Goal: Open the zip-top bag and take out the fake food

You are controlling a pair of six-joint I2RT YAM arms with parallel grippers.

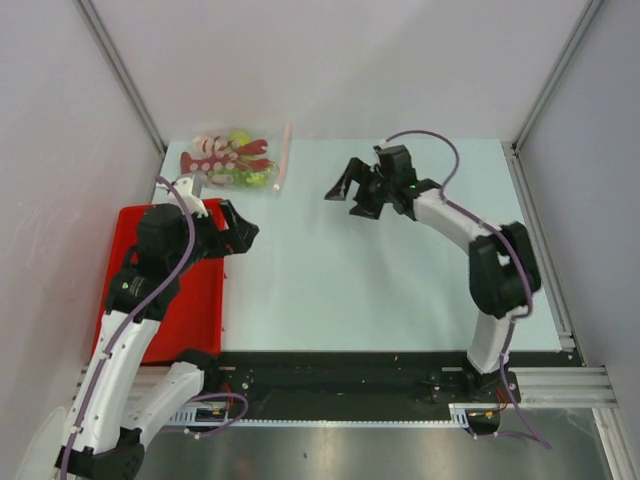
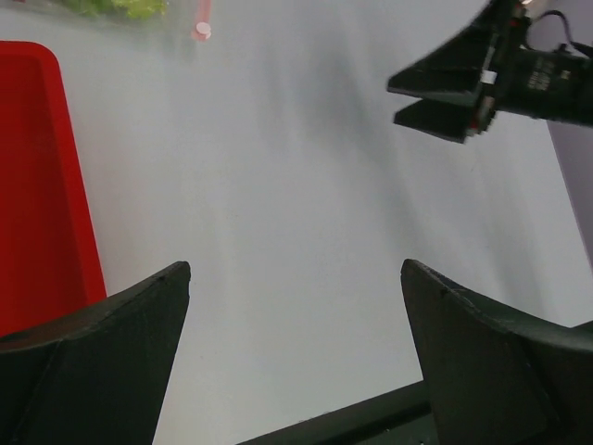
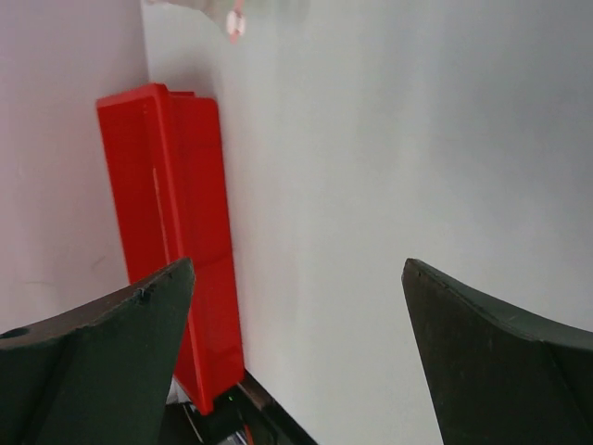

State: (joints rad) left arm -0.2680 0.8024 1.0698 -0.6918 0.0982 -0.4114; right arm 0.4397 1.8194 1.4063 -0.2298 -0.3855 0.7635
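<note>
The zip-top bag (image 1: 236, 160) lies at the table's far left, its pink zip strip (image 1: 285, 152) on its right side. Inside it I see the red lobster (image 1: 222, 158) and green toys (image 1: 246, 176). The bag's zip end also shows at the top edge of the left wrist view (image 2: 201, 20) and of the right wrist view (image 3: 235, 19). My left gripper (image 1: 243, 232) is open and empty, hovering near the red tray, below the bag. My right gripper (image 1: 345, 192) is open and empty, to the right of the bag, and also shows in the left wrist view (image 2: 435, 97).
A red tray (image 1: 195, 290) lies along the left side of the table, partly under my left arm; it also shows in the left wrist view (image 2: 37, 185) and the right wrist view (image 3: 176, 213). Grey walls stand close at left, back and right.
</note>
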